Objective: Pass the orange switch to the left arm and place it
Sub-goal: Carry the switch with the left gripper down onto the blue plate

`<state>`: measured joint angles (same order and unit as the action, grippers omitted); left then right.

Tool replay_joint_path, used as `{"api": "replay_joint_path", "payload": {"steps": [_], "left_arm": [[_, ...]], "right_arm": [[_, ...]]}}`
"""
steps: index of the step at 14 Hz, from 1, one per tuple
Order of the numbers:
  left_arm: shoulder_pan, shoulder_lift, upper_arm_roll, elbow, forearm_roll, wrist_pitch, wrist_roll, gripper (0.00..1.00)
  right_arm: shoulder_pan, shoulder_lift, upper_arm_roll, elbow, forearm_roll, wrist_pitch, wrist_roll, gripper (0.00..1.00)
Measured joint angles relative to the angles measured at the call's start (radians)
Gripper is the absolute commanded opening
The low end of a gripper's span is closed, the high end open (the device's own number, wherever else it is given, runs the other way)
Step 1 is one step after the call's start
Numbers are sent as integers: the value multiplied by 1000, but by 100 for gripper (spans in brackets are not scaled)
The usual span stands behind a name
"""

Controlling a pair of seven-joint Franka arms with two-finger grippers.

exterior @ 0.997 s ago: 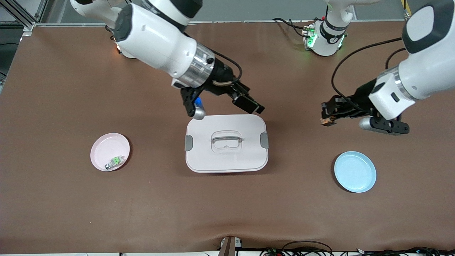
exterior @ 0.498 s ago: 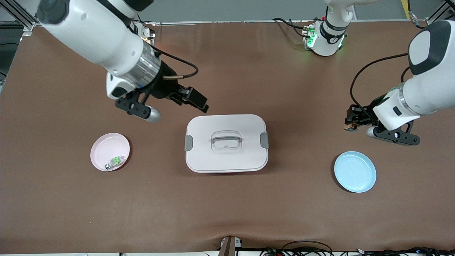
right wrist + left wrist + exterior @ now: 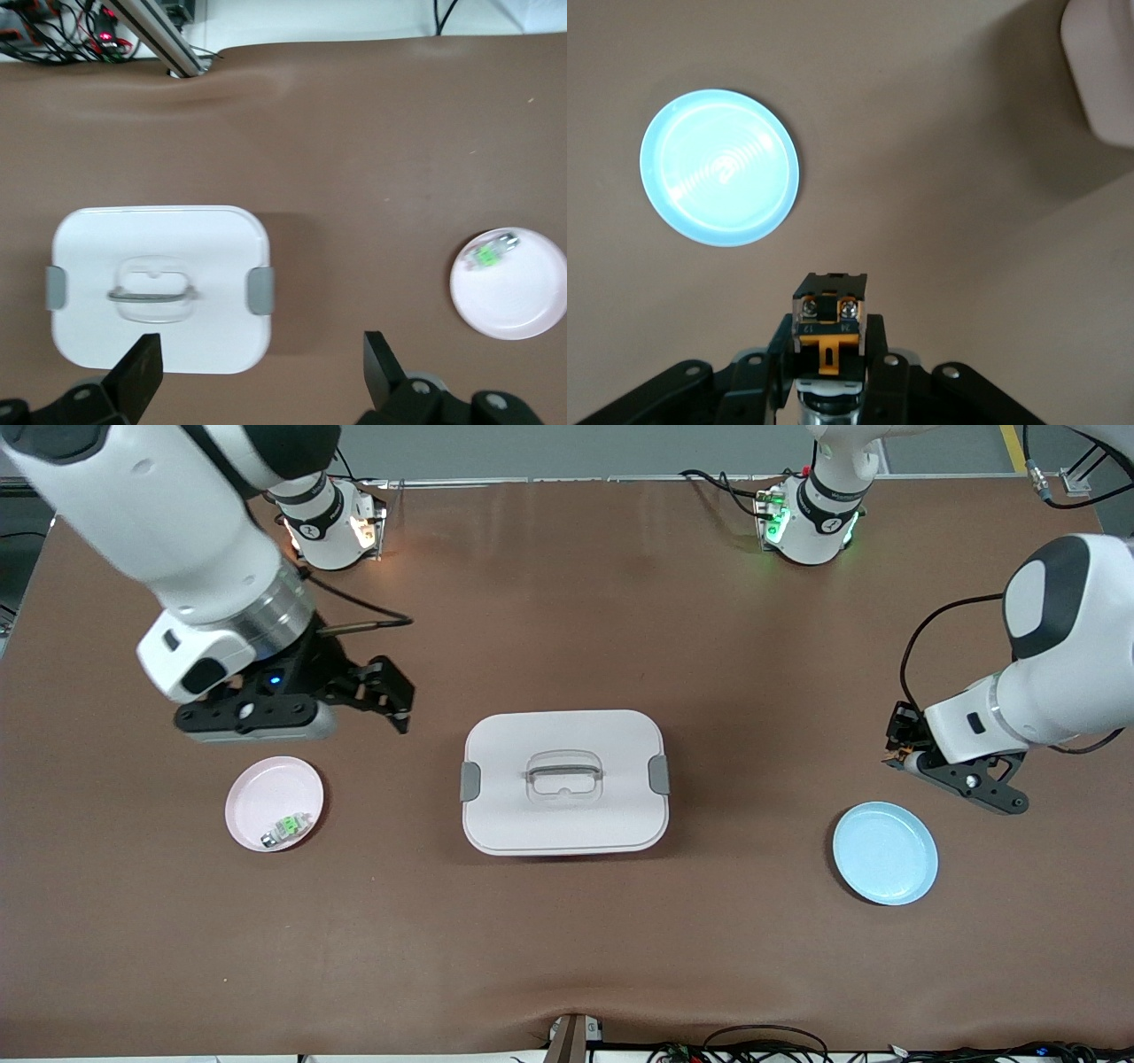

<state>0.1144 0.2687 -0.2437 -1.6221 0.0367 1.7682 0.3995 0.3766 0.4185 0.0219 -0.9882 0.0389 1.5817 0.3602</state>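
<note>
Brown table (image 3: pixel 567 939): box (image 3: pixel 564 781) mid-table. Left gripper (image 3: pixel 830 354) clamps the switch (image 3: pixel 829 310) near the blue plate (image 3: pixel 885 853); right gripper (image 3: pixel 257 367) spread wide.

Pink plate (image 3: pixel 274 803) toward the right arm's end of the table (image 3: pixel 567 939), small green-and-white part (image 3: pixel 285 830) lying in it near the rim closest to the front camera. Blue plate (image 3: pixel 885 853) toward the left arm's end. Cables (image 3: pixel 762 1045) along the table's near edge.
</note>
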Motion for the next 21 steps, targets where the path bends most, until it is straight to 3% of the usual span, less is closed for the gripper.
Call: {"api": "replay_joint_path", "payload": {"steps": [5, 12, 16, 21], "left_arm": [[23, 39, 0, -81, 30, 121, 172, 0], [80, 136, 1, -109, 112, 287, 455, 0], [127, 215, 1, -110, 134, 385, 643, 0], [158, 281, 0, -109, 134, 479, 809, 0]], "right_arm": [[-178, 0, -5, 0, -8, -72, -252, 100], [-383, -32, -6, 3, -24, -109, -280, 100], [-411, -50, -6, 1, -45, -196, -280, 100], [-411, -48, 3, -4, -105, -202, -280, 100]]}}
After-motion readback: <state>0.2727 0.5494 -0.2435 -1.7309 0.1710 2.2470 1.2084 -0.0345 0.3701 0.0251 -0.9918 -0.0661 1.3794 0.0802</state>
